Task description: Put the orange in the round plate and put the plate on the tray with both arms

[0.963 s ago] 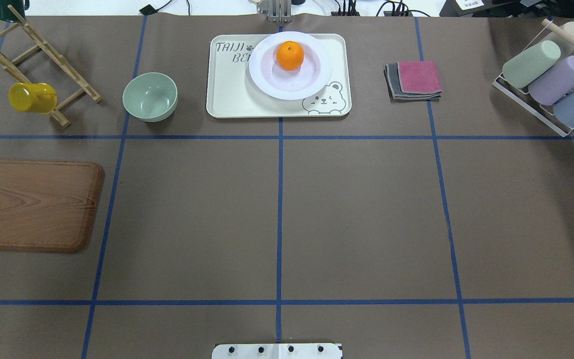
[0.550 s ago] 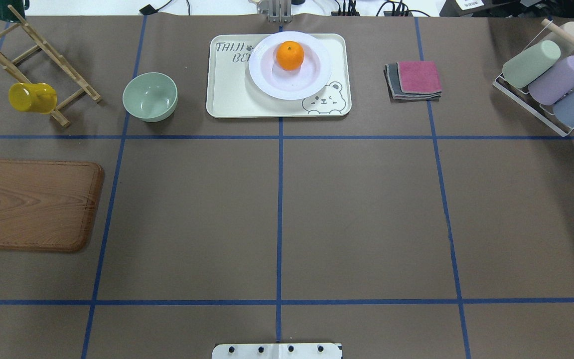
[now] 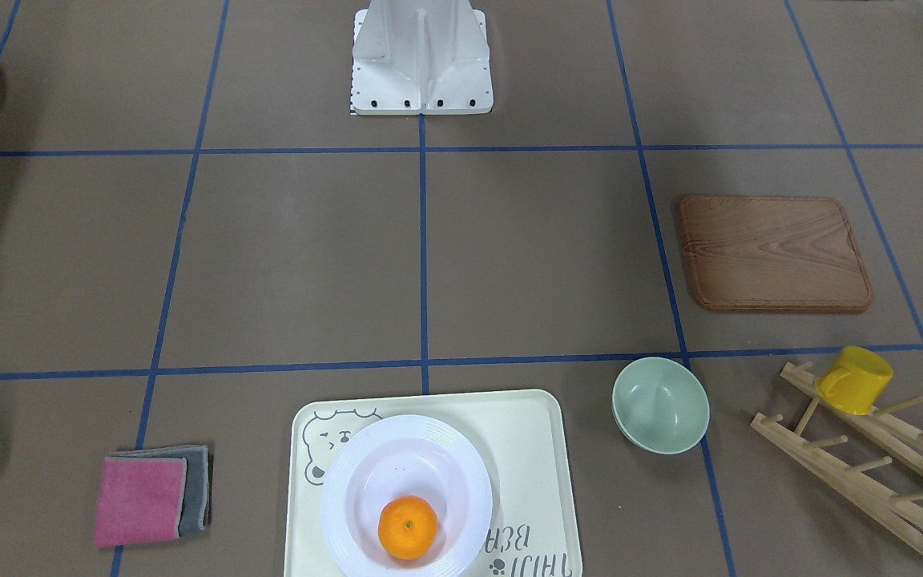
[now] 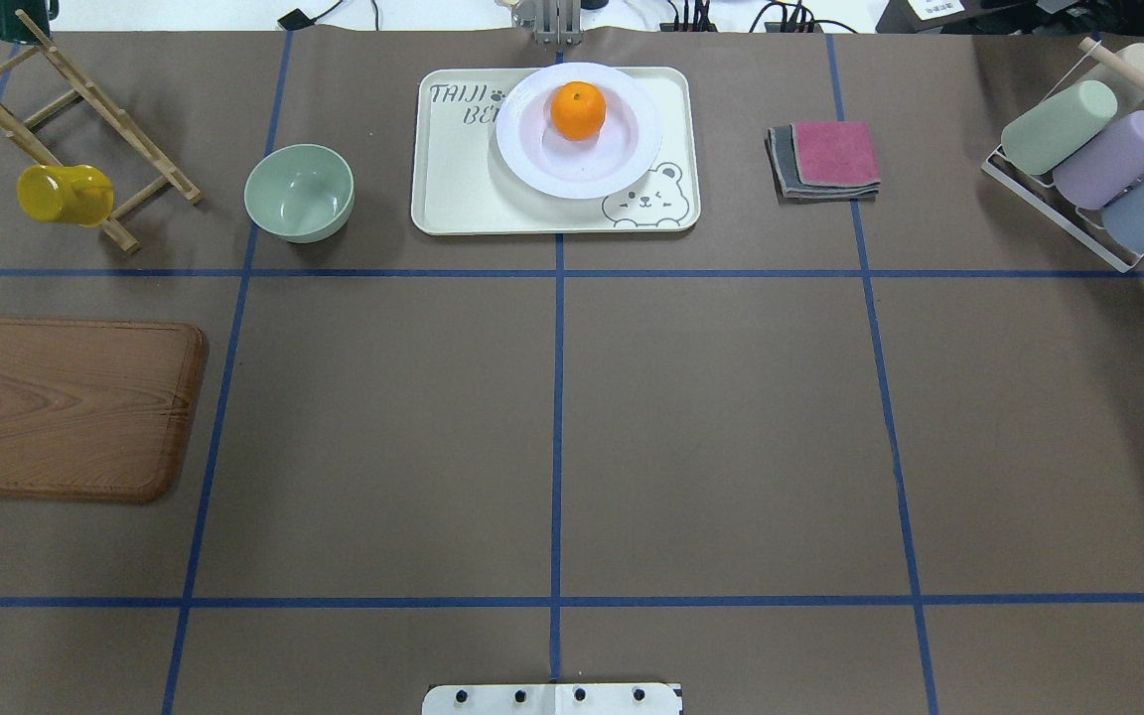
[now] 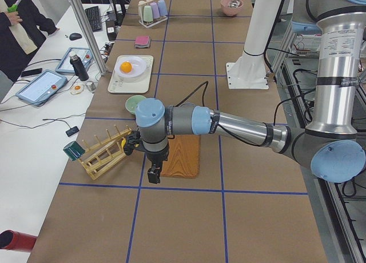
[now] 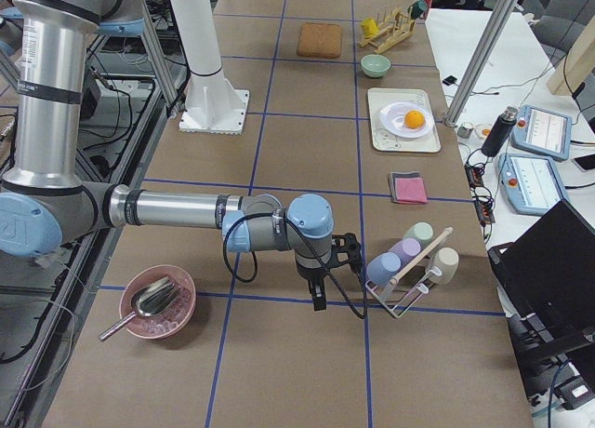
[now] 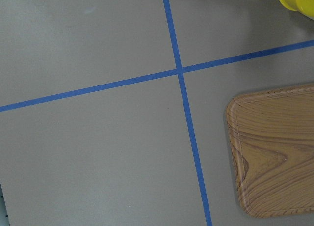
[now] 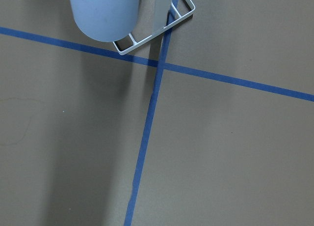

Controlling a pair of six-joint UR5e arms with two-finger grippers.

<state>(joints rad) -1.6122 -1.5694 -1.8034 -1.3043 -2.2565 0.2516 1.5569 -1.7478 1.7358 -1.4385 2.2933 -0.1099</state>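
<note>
Both arms parked at opposite table ends, task objects at rest. The left gripper (image 5: 153, 174) hung finger-down well above the table, just beside the wooden board (image 5: 182, 157) and near the wooden peg rack (image 5: 100, 157). The right gripper (image 6: 318, 296) hung likewise just beside the wire cup rack (image 6: 409, 260). Only the side views showed either tool, so the finger spacing could not be told; nothing was seen hanging from either. The orange (image 4: 577, 109) lay in the round plate (image 4: 577, 181), and the plate sat on the tray (image 4: 453, 189), well apart from both grippers: beyond the green bowl (image 4: 299, 194) from the left one, beyond the folded cloths (image 4: 825, 159) from the right one. The task appeared complete, so the remaining hazards were judged to be disturbances. A careless sweep from either parked pose could strike the adjacent rack and dislodge the yellow cup (image 7: 297, 0) or the blue cup (image 8: 103, 10). A return toward the tray could nudge the plate, which sat close to the tray's edge farthest from the robot. The orange, loose and off-centre, could then roll out.
</note>
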